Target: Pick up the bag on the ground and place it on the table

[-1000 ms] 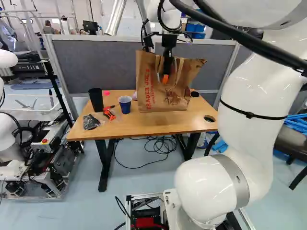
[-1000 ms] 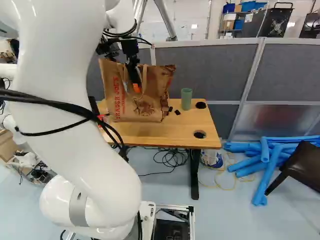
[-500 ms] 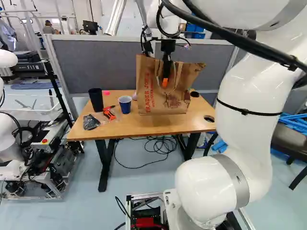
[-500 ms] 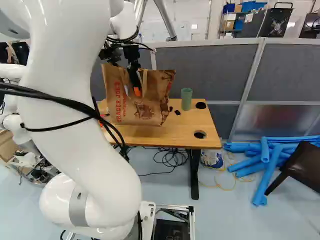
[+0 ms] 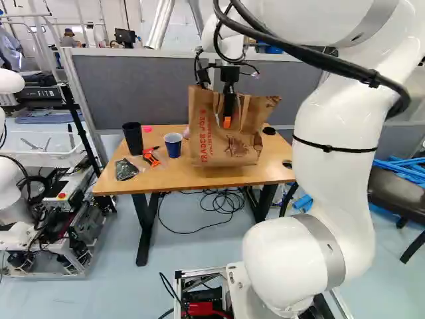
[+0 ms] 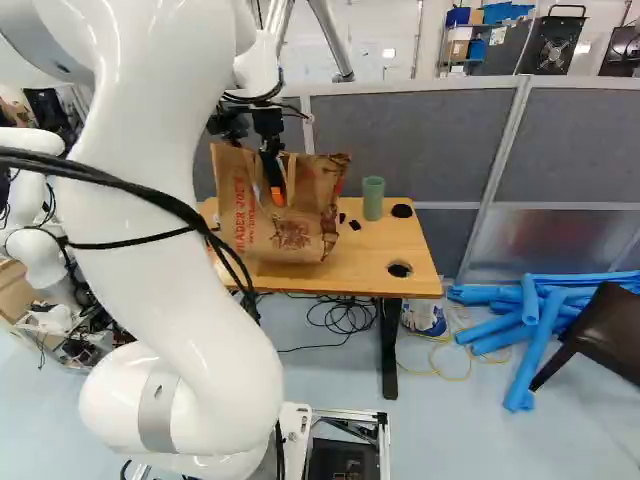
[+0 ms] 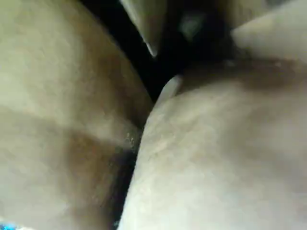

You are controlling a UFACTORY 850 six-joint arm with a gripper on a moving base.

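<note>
Paper bag point(image 5: 204, 136) held upright over the desk point(image 5: 153, 178), hung from the pincer point(image 5: 227, 122).

The pincer is clamped on the bag at its handles point(image 5: 245, 105), presumably so that the paper body is kept upright for setting down; whether the base is touched by the wood cannot be told. A gentle lowering and release seem called for, since the blue cup point(image 5: 173, 145) just beside it could be knocked. Farther along, a black cup point(image 5: 133, 137), an orange tool point(image 5: 152, 157) and a dark packet point(image 5: 125, 169) are set out, with a green cup point(image 6: 373, 198) on the other side. The desk is backed by a grey partition point(image 6: 400, 140); blue tubes point(image 6: 530, 330) are heaped on the floor near a dark chair point(image 6: 605, 335).
</note>
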